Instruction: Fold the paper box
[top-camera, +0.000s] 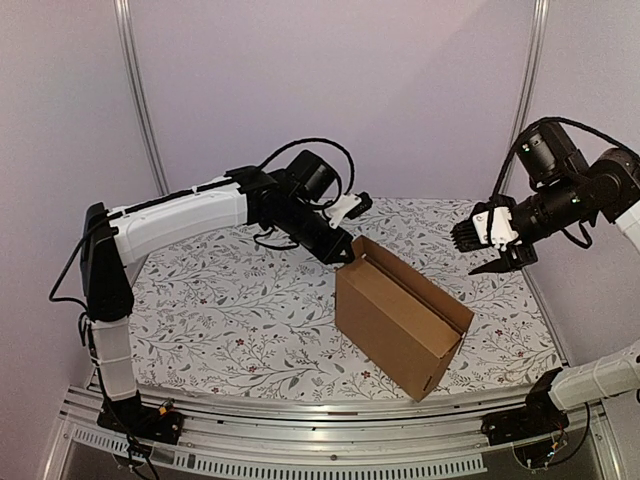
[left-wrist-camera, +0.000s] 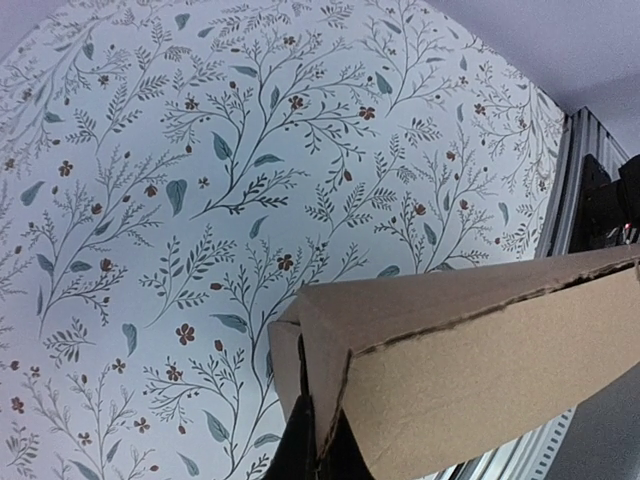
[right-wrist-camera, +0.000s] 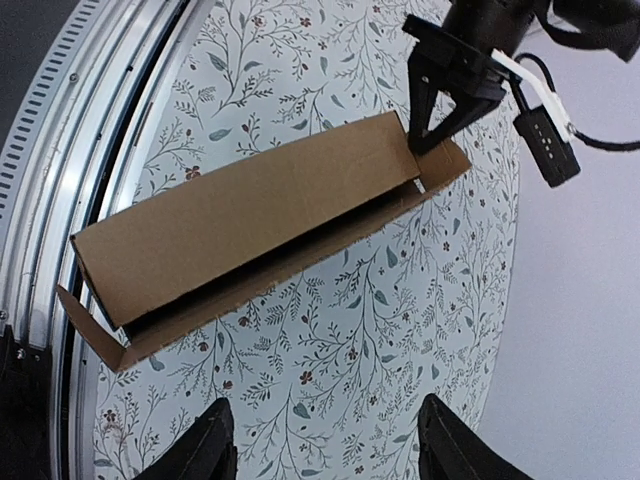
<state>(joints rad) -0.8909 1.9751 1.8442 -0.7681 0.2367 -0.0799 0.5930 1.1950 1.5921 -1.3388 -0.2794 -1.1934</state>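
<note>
The brown cardboard paper box (top-camera: 400, 315) stands half-folded at the near edge of the table, right of the middle, open at the top. My left gripper (top-camera: 345, 252) is shut on the box's far top corner; the left wrist view shows its two dark fingertips (left-wrist-camera: 300, 450) pinching the cardboard wall (left-wrist-camera: 480, 360). My right gripper (top-camera: 497, 262) hovers above the table to the right of the box, open and empty; its fingertips (right-wrist-camera: 205, 445) are wide apart in the right wrist view, with the box (right-wrist-camera: 250, 225) and the left gripper (right-wrist-camera: 440, 110) beyond them.
The table wears a white cloth with a leaf and flower print (top-camera: 220, 300). A metal rail (top-camera: 330, 435) runs along the near edge. Upright frame posts (top-camera: 140, 100) stand at the back corners before a plain wall.
</note>
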